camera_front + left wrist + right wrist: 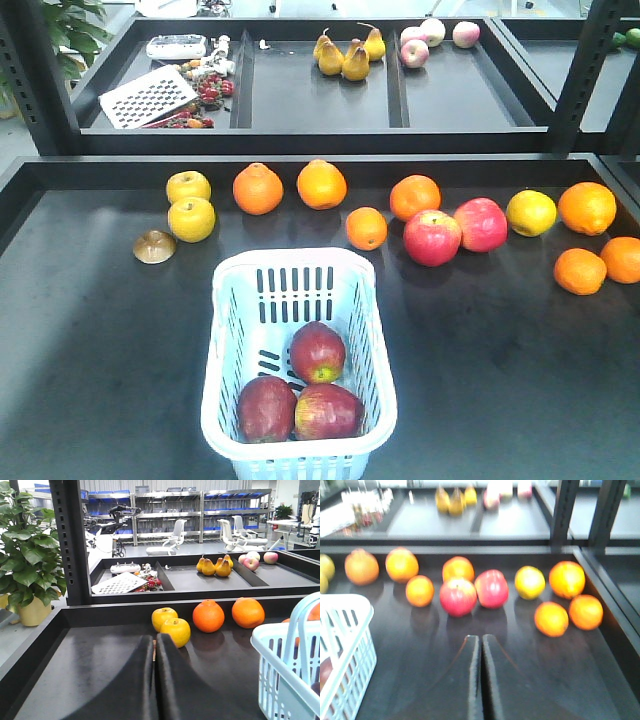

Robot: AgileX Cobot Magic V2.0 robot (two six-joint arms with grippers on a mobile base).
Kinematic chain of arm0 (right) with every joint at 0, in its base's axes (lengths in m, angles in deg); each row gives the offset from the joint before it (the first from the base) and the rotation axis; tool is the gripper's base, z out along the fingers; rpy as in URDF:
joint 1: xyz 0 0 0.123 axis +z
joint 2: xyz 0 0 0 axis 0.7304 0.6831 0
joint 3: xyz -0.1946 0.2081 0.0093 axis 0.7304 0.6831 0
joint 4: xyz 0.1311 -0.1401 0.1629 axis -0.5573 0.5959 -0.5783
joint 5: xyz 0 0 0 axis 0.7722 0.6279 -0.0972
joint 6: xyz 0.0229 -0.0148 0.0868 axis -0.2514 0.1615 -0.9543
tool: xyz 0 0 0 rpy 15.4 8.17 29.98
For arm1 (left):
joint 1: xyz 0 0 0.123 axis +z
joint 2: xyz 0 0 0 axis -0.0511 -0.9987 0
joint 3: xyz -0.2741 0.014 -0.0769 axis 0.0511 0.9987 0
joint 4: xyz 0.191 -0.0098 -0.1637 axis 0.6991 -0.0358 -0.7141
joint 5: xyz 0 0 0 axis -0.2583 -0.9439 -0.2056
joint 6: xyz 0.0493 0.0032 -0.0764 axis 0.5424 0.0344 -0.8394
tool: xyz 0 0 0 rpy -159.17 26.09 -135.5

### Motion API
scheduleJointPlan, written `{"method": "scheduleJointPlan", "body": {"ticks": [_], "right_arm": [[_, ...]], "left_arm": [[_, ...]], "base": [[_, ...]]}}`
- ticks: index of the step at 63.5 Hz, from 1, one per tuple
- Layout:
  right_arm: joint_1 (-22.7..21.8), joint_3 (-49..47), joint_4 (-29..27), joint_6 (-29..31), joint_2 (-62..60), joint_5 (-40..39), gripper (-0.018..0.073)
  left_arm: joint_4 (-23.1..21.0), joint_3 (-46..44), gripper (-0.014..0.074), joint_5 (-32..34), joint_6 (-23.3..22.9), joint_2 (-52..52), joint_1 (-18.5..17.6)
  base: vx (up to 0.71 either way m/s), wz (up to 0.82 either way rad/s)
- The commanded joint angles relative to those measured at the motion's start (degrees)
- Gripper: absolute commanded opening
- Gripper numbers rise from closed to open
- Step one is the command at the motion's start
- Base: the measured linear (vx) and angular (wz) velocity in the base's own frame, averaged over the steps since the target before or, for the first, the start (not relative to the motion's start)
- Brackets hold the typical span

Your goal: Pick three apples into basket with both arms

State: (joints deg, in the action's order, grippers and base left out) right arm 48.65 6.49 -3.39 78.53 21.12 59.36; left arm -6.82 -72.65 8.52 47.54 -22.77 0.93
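Basket near centre on the dark table; all three apples inside, toward its near end. Left gripper left of basket, right gripper right of it, both clenched, empty. Nothing remains to reach for.

Items you cannot fully read:
- Basket: near wall's foot cut by the front view's lower edge; only a corner shows in each wrist view.
- Right wrist view: blurred throughout; far-shelf fruit indistinct.
- Red clutter beside the grater: too small to identify.
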Motion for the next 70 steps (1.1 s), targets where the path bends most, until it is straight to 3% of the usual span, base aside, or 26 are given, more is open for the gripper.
{"method": "scheduleJointPlan", "body": {"ticks": [1, 15, 28, 70], "right_arm": [[-0.3, 4.58, 0.49, 0.35, -5.05, -10.38, -0.0009], [-0.3, 15.56, -1.11, 0.35, -16.84, -17.15, -0.0009], [-0.42, 20.41, -1.75, -0.28, -16.66, -24.36, -0.0009], [-0.42, 20.39, -1.65, -0.26, -16.66, -23.14, -0.0009]], "left_arm": [[-0.53, 0.41, -0.0006, 4.2, -0.21, 0.95, 0.14], [-0.53, 0.41, -0.0006, 4.2, -0.21, 0.95, 0.14], [-0.53, 0.41, -0.0006, 4.15, -0.21, 0.89, 0.14], [-0.53, 0.41, -0.0006, 4.15, -0.21, 0.89, 0.14]], "base": [[0.0, 0.0], [0.0, 0.0], [0.0, 0.0], [0.0, 0.0]]}}
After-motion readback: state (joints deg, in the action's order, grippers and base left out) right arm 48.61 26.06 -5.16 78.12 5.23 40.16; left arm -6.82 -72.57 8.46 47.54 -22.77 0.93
